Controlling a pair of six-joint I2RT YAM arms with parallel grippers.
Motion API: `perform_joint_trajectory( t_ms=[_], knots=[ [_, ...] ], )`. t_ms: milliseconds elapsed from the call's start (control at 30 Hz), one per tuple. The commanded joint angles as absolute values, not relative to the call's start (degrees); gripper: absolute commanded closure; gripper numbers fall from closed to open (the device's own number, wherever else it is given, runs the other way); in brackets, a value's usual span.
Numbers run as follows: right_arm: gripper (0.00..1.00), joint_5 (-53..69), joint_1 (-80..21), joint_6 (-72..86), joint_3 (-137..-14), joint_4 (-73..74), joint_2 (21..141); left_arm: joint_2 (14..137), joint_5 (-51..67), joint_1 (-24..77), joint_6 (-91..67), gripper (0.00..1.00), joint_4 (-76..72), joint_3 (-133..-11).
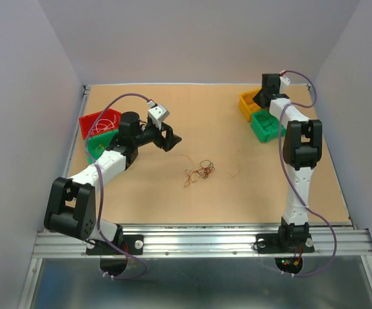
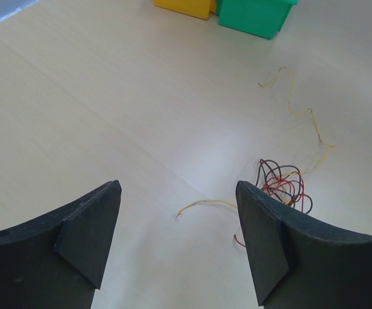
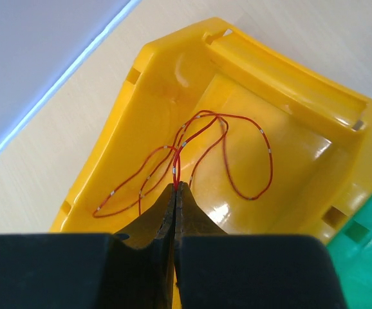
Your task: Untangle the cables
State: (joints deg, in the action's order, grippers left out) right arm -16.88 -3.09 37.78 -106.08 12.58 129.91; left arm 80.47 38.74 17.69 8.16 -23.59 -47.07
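Tan tabletop (image 1: pixel 257 199) is holding the yellow bin (image 3: pixel 141 109) and green bin (image 1: pixel 266 125) well right of the cable knot (image 1: pixel 202 171), the right gripper (image 3: pixel 175 188) pinching a red wire (image 3: pixel 271 154) inside the yellow one, the left gripper (image 2: pixel 178 190) hanging wide open near the knot's left.

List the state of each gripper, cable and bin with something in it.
left gripper: open, empty.
right gripper: shut on the red cable, over the yellow bin.
red cable: pinched, loops lying in the yellow bin.
cable knot: tangled on the table, no gripper on it.
yellow bin: holds the red cable.
red bin: thin pale strands inside, too small to tell.
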Motion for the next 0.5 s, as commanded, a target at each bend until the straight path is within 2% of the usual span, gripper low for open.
perform_joint_trajectory(
  t_ms=[0,100,467],
  knots=[
    [0.99,-17.65,-3.69,40.86,-112.49,13.88,134.11,80.24,39.11,18.19,8.96,0.17,-24.52,-49.92],
    [0.99,-22.30,-3.87,44.20,-115.92,16.51,136.23,80.07,39.11,18.28,9.05,0.17,-24.43,-49.92],
    [0.99,-23.11,-4.31,52.82,-123.83,20.92,144.13,80.07,38.76,18.72,9.40,0.17,-23.99,-50.01]
  ],
)
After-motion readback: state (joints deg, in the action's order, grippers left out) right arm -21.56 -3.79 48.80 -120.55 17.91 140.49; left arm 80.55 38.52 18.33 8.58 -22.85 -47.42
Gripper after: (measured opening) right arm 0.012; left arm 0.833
